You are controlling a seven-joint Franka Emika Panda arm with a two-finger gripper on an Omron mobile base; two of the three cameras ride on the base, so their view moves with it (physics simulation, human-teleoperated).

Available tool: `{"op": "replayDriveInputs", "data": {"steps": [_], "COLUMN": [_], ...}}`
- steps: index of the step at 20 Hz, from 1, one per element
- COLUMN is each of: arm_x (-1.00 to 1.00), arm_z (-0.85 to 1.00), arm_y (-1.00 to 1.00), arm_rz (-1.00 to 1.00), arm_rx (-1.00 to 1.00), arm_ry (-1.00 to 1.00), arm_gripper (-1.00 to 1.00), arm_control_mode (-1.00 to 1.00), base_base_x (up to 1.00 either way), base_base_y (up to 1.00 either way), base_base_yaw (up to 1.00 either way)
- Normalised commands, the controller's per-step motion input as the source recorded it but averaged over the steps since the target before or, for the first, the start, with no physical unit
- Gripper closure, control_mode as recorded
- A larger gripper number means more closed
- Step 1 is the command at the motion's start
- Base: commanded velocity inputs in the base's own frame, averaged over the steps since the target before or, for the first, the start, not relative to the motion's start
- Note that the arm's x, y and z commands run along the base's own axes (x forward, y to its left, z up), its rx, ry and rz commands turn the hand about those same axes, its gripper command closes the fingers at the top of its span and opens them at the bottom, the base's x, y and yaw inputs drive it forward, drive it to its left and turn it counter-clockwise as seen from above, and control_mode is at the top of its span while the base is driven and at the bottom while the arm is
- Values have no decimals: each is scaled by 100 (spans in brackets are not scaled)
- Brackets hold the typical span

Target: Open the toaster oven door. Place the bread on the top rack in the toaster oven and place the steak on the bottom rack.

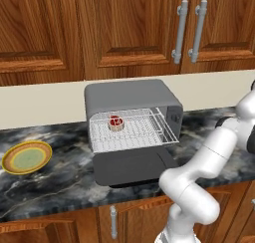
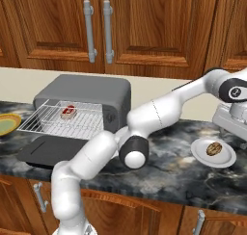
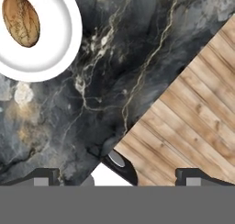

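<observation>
Resting on one pulled-out rack (image 1: 130, 135): one steak (image 1: 115, 122); one bread (image 2: 214, 148) on one white plate (image 2: 198, 152); gripper (image 3: 117, 175) spread wide.

Glossy white tubular arm (image 2: 154, 113), rounded segments, dark grey joint caps, small dark tips on the hand (image 3: 117, 175)

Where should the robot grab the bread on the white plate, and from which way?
Probably across its narrow middle, coming straight down from above. The bread is a small oval loaf lying flat on the shallow white plate, so its short sides are the easiest for the open gripper to span, and nothing stands over it on the counter.
</observation>
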Motion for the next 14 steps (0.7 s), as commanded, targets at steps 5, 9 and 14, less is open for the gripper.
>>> {"op": "replayDriveInputs", "data": {"steps": [5, 9, 14], "arm_x": [21, 42, 21], "arm_z": [-18, -7, -41], "arm_y": [44, 54, 57], "arm_rz": [-1, -2, -2], "arm_rx": [0, -1, -27], "arm_ry": [-10, -10, -29], "arm_gripper": [-100, -100, -100], "arm_control_mode": [-100, -100, -100], "base_base_x": [0, 0, 0], "base_base_y": [0, 0, 0], "base_base_yaw": [0, 0, 0]}}
